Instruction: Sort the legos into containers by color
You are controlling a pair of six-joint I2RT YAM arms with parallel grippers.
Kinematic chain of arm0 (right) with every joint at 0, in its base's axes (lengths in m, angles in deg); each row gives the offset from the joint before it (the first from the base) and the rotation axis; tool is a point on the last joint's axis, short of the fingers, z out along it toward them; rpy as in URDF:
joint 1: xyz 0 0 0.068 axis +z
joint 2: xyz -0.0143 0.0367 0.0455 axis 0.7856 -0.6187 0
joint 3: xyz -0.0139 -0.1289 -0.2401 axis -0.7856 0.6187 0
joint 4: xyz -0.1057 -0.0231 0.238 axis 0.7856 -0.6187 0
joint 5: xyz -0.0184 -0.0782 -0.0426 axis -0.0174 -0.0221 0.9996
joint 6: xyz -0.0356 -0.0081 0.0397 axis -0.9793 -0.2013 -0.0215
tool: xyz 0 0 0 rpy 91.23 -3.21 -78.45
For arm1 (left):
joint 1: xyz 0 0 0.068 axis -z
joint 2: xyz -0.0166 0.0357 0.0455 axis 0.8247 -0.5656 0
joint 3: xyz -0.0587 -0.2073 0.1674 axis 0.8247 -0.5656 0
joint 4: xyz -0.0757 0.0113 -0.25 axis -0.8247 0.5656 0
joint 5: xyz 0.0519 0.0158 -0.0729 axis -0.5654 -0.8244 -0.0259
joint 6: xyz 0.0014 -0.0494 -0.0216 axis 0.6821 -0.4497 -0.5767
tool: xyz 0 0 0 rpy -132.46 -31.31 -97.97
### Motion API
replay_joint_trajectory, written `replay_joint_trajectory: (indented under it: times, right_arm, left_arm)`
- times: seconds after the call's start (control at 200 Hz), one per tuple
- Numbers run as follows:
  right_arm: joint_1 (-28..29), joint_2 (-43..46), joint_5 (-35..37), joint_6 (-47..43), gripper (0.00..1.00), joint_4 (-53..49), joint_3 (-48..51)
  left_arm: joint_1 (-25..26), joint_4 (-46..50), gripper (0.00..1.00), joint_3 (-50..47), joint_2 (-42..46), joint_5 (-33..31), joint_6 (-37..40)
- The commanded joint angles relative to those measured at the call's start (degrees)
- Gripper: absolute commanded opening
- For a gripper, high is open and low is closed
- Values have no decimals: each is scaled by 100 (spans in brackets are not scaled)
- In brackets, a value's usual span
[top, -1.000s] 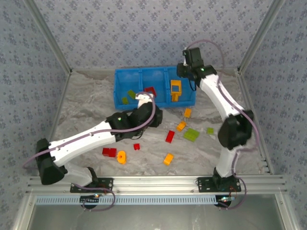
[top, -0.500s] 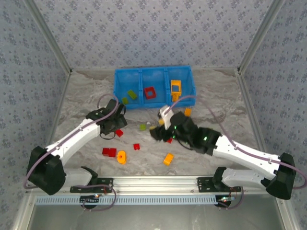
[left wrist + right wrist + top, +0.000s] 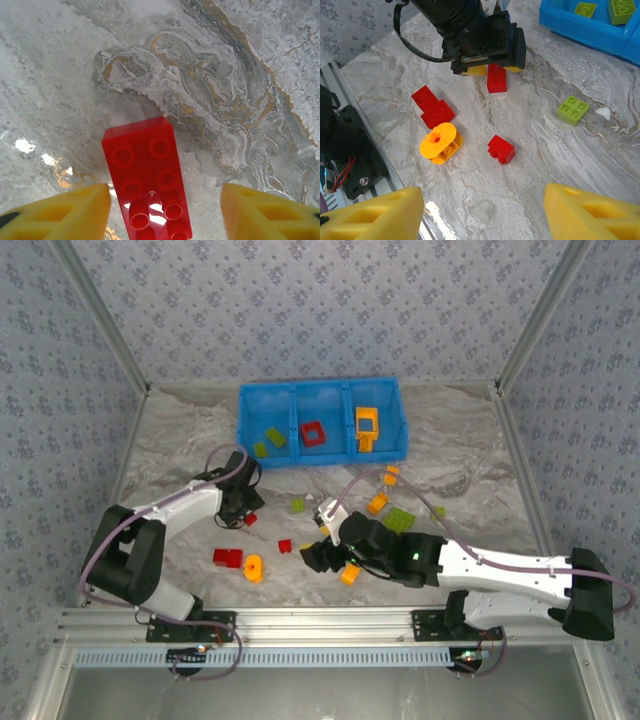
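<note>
A red 2x4 lego (image 3: 147, 185) lies flat on the marble table between the yellow fingertips (image 3: 55, 212) of my left gripper (image 3: 162, 212). The gripper is open, with a gap on each side of the brick. From above, the left gripper (image 3: 243, 508) is left of centre over that brick (image 3: 250, 520). My right gripper (image 3: 315, 558) hangs open over the near middle, holding nothing. Below it lie a small red lego (image 3: 501, 149) and an orange round piece (image 3: 440, 143). The blue container (image 3: 345, 455) at the back holds green (image 3: 273, 437), red (image 3: 314, 433) and orange (image 3: 366, 427) legos in separate compartments.
Loose legos lie on the table: red ones (image 3: 227, 558), a green one (image 3: 297, 505), orange ones (image 3: 349, 573) (image 3: 378, 503) (image 3: 391, 475), a green plate (image 3: 400, 520). The left arm's wrist (image 3: 485, 40) stands close ahead of the right gripper. A metal rail (image 3: 320, 625) runs along the near edge.
Both arms left the container. The left gripper went down-left over the red brick and its jaws narrowed. The right arm swung down to the near middle and opened.
</note>
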Motion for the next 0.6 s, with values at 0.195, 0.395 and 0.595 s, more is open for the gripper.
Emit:
replay_joint_trajectory:
  times: [0.195, 0.395, 0.595]
  right_arm:
    - [-34, -101, 182, 134, 66, 48, -182]
    - [-31, 1, 295, 161, 65, 72, -200]
    - [-161, 364, 1042, 54, 64, -449, -588]
  left_arm:
    - [-59, -218, 52, -107, -190, 26, -38]
    - [-56, -262, 39, -80, -226, 52, 21]
    - [322, 194, 32, 551, 378, -327, 343]
